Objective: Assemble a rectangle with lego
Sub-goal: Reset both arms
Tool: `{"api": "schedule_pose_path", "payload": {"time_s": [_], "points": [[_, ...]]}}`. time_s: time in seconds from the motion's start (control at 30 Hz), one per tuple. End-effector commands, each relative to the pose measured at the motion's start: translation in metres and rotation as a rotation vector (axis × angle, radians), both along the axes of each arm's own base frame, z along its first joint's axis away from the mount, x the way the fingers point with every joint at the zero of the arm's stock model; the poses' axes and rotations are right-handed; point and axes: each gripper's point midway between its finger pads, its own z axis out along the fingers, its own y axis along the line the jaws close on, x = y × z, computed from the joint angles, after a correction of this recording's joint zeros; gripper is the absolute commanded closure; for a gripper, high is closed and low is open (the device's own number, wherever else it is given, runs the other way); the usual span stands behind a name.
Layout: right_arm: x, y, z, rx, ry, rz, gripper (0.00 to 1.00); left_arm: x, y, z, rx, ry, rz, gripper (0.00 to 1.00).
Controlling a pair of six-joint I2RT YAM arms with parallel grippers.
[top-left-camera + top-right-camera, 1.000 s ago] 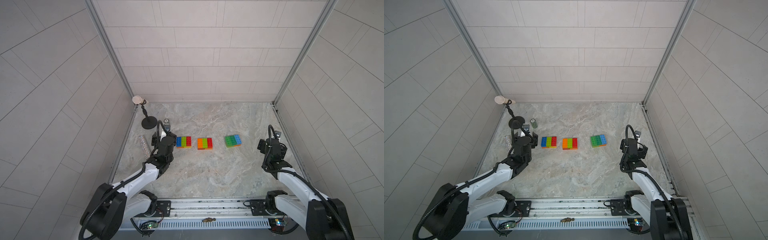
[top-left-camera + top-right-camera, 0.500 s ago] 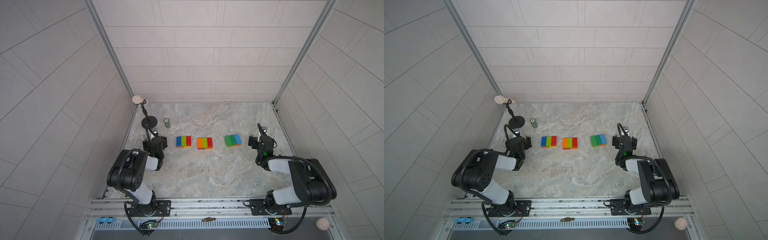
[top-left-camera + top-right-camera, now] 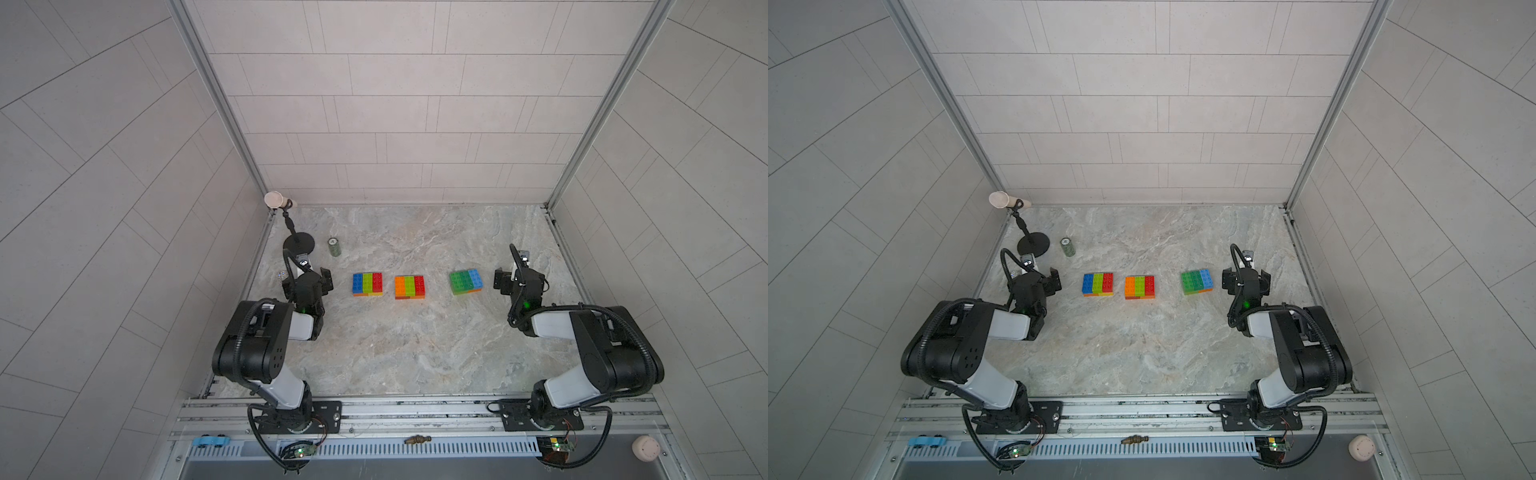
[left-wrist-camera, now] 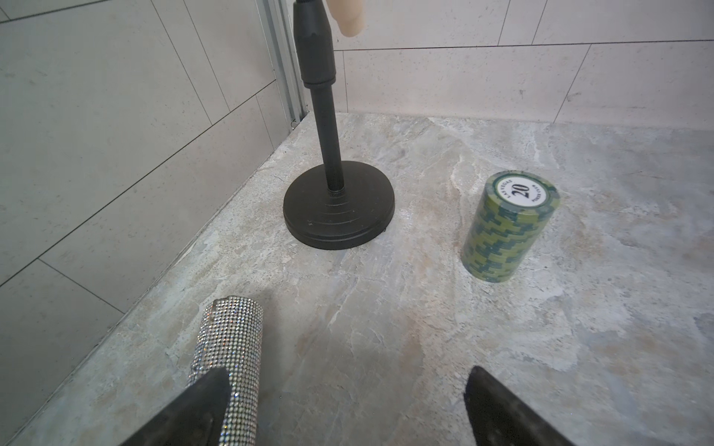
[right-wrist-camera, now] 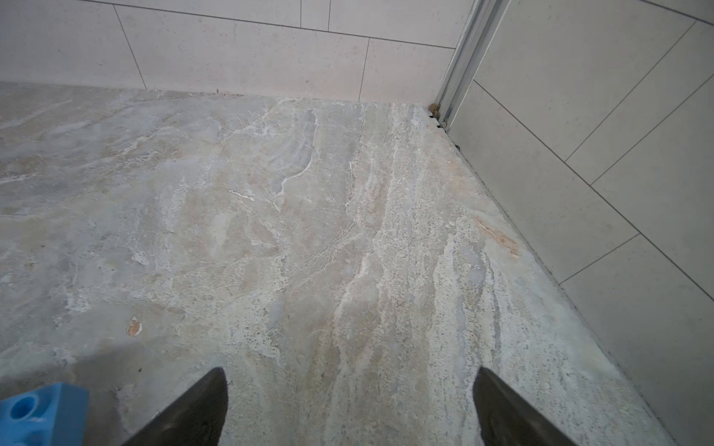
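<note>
The marble counter point(image 3: 415, 353) carries everything, and the left arm point(image 3: 257, 345) and right arm point(image 3: 602, 345) sit folded at its outer edges. Between them the lego lies as three separate blocks in one row across the counter. The blue-lime-red block point(image 3: 367, 283) is on my left, with the orange-lime-red block point(image 3: 409, 286) just beside it across a narrow gap. The green-and-blue block point(image 3: 465, 281) sits further right across a wider gap, turned slightly out of line. In each block the bricks lie side by side, their long axes running toward the back wall point(image 3: 395, 124), so I judge the row has to close up sideways. The left end effector point(image 3: 306, 283) has its jaws apart and empty, near the blue side of the left block. The right end effector point(image 3: 518, 282) is likewise spread and empty, close to the blue brick point(image 5: 38, 413) that ends the right block. Both point at the back wall, so the lego lies inward, off to the side of each rather than ahead between the fingers. The right arm is nearer the stray block, and I reckon it must turn inward first. Ahead of the left end effector are only the black stand point(image 4: 338, 204), a stack of green poker chips point(image 4: 510, 228) and a glittery tube point(image 4: 232, 347).
</note>
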Motion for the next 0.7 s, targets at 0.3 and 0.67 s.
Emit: {"api": "schedule_pose_path", "payload": {"time_s": [0.3, 0.67], "points": [[-0.0022, 0.0027, 0.0056, -0.041, -0.008, -0.006, 0.00, 0.0032, -0.0018, 0.0110, -0.007, -0.040, -0.003, 0.01], [0.0005, 0.0007, 0.0042, -0.025, 0.005, -0.012, 0.00, 0.0032, -0.0023, 0.0109, -0.007, -0.039, -0.004, 0.00]]}}
